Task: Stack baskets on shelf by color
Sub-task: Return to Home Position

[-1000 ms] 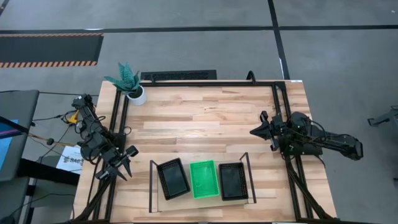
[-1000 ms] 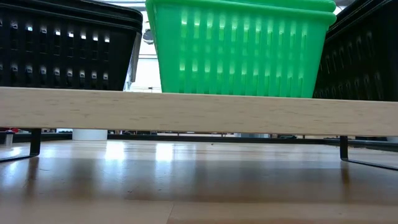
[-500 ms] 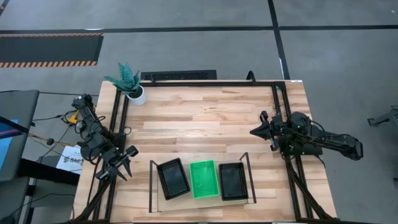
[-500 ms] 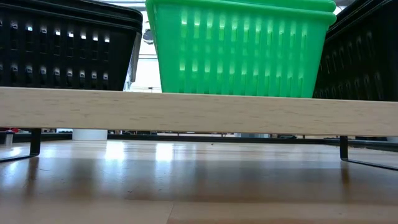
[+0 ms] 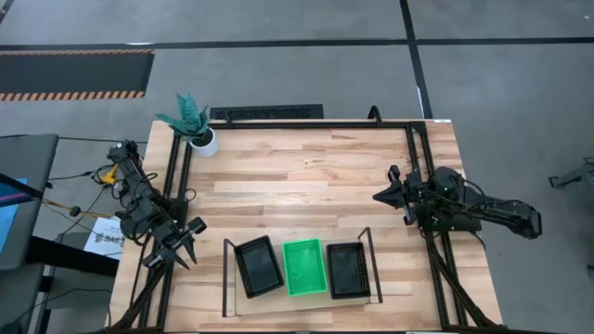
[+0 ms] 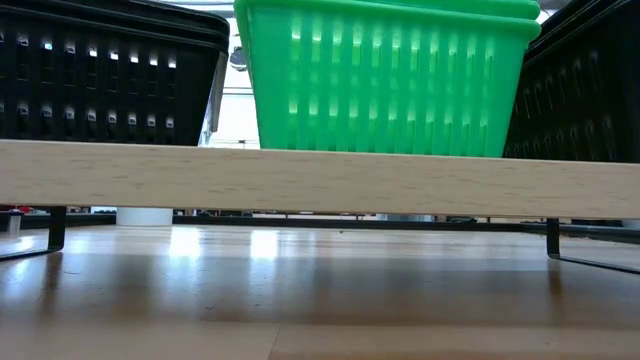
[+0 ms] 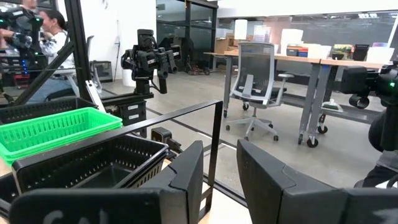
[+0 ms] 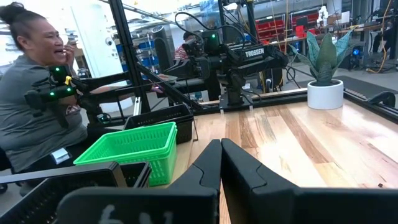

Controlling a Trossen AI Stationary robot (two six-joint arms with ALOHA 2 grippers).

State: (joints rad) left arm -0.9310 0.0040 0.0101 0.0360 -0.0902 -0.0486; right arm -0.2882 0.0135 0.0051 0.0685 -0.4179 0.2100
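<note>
**Both arms parked at the table edges; baskets on the shelf**

- Low shelf of light wooden board with thin black wire ends sits at the near edge of the light wooden plank table.
- Three side by side on the shelf: black mesh-walled plastic basket at left, bright green mesh-walled plastic basket in the middle, black mesh-walled plastic basket at right.
- Low view: layered rims along the top of the green one.
- Left hand is at the table's left edge, beside the shelf's left end, fingers a little apart, holding nothing.
- Right hand is at the right edge, well apart from the shelf, fingers together, empty.
</note>
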